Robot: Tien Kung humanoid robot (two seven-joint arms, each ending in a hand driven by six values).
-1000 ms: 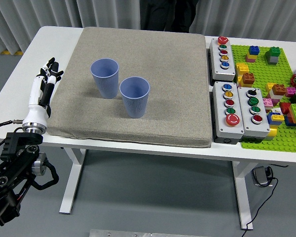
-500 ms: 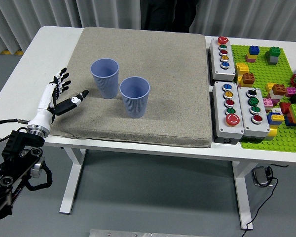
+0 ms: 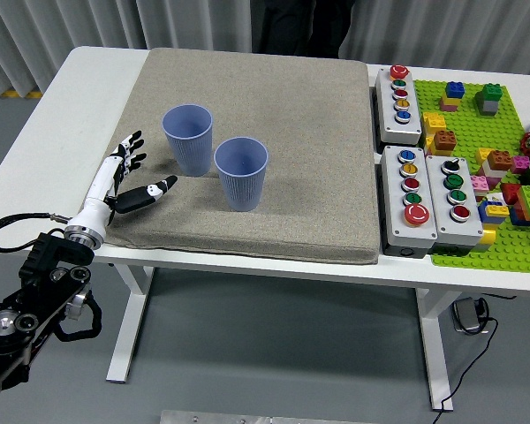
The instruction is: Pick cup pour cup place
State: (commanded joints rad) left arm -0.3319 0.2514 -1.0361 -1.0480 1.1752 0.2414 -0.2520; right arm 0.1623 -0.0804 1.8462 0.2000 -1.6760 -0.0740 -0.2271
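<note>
Two blue ribbed cups stand upright on the grey mat (image 3: pixel 318 132). One cup (image 3: pixel 188 139) is at the back left, the other cup (image 3: pixel 242 172) is just right of and nearer than it. They stand close together. My left hand (image 3: pixel 132 177) is open, fingers spread and thumb pointing right, low over the mat's left edge. It is a short way left of the back-left cup and touches neither cup. The right arm is out of view.
Three grey button boxes (image 3: pixel 422 185) lie right of the mat. A green baseplate (image 3: pixel 477 238) with several coloured bricks is at the far right. A dark-clothed person (image 3: pixel 300 26) stands at the far side. The white table (image 3: pixel 62 115) shows left of the mat.
My left hand has moved right and down from the table's left edge onto the mat's edge, closer to the back-left cup, and its thumb has spread out. The cups have not moved.
</note>
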